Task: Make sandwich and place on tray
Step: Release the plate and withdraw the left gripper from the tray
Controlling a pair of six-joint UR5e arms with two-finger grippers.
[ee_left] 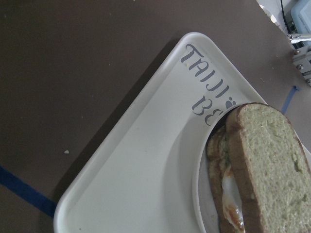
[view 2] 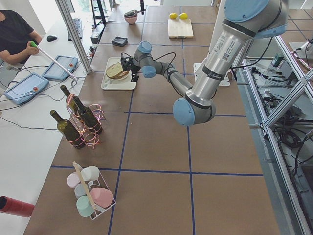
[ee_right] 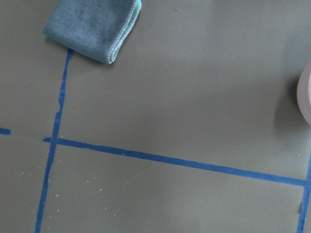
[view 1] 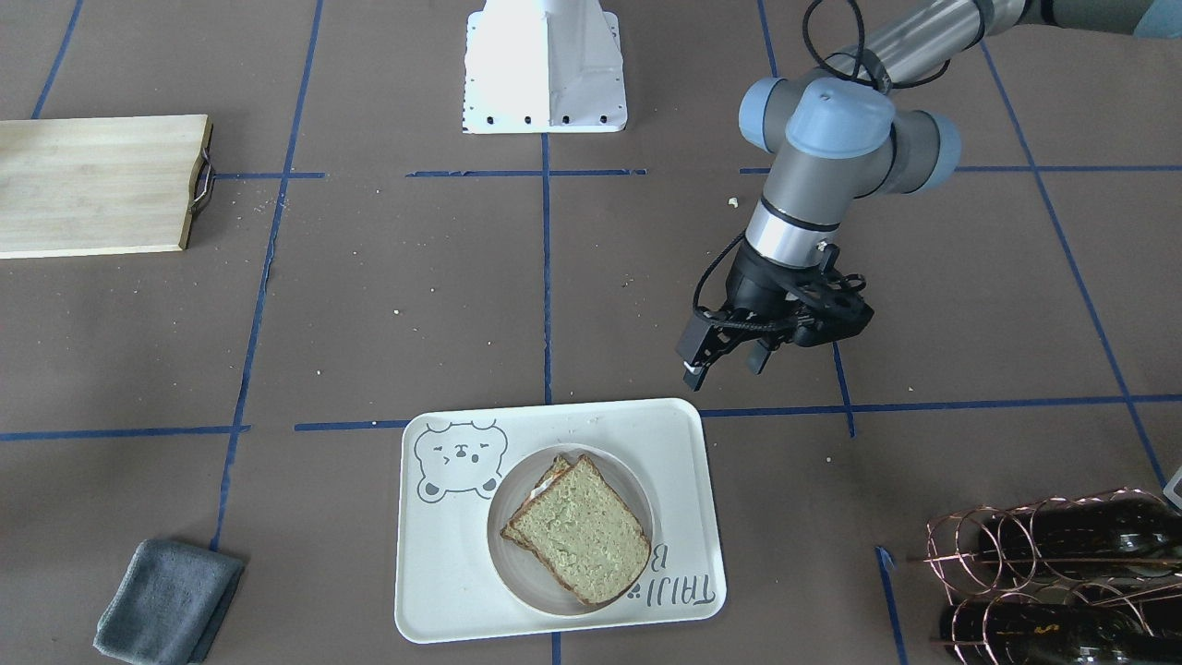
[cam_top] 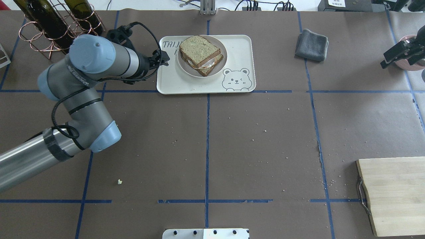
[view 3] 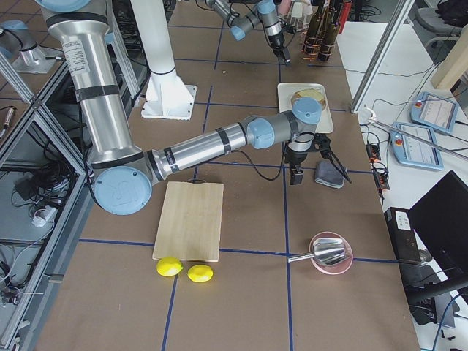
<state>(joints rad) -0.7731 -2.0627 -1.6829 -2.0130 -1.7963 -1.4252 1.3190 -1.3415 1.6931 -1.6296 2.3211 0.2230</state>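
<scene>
One sandwich [view 1: 582, 534], sitting on a plate [view 1: 522, 582], plate on the tray [view 1: 443, 591]. Top slice is skewed over the bottom one, so a bit of lower crust pokes out one side. In the left wrist view, egg white w/ a smear of orange shows at the sandwich's edge. One sandwich corner reaches about to the plate rim. Plate sits toward the lettered end of the tray and covers part of the lettering; bear drawing is at the other end.

Tray lies roughly square to the tape grid on the desk [view 1: 416, 323], on the operators' side, opp. the robot base. Room round it: cloth [view 1: 166, 600] well off to one side, bottle rack [view 1: 1053, 573] well off to the other, board [view 1: 92, 185] far away nearer the robot. Between them it's brown paper, blue tape, crumbs.

Left pincer [view 1: 728, 360] hangs above the desk just off the tray's lettered-end corner, robot side. Its fingers are well apart, nothing between them, touching nothing. Right pincer [cam_top: 386, 62] hangs between the cloth and a pink bowl [cam_top: 411, 65], well apart from the tray. That one is open.
</scene>
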